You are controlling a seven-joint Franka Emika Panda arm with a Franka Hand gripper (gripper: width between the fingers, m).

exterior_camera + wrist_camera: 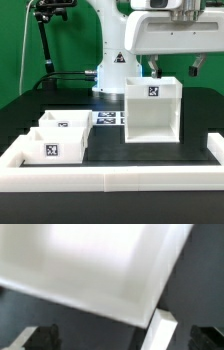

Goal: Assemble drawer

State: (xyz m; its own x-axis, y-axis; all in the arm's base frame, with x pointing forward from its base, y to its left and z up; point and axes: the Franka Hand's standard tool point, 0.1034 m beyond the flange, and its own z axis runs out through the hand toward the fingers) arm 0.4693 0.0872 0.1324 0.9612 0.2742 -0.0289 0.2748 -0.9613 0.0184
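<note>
The white arm (pixel 112 45) stands up at the back of the table (pixel 203 122). It bends over and points its hand straight down. The claw (pixel 173 70) hangs at the end of it, just over the top of the housing (pixel 152 110), the tall white box of the drawer.

The claw is spread wide. Its two dark fingers (pixel 45 336) are far apart, and nothing is pinched between them. In the wrist view the claw (pixel 125 338) looks down on a big white side of the housing (pixel 90 269). A thin white wall edge sits in the gap, closer to one finger than the other. I cannot tell if a finger touches that wall.

The housing stands upright right under the claw. Its top looks open, and it has a square tag on its front.

The back tray (pixel 66 124) and the front tray (pixel 50 146) sit close together, low down and well away from the claw, toward the exterior view's left. The front tray shows a tag.

The marker board (pixel 107 118) lies flat between the trays and the housing.

The long low white wall (pixel 110 178) runs along the front, far from the claw.
</note>
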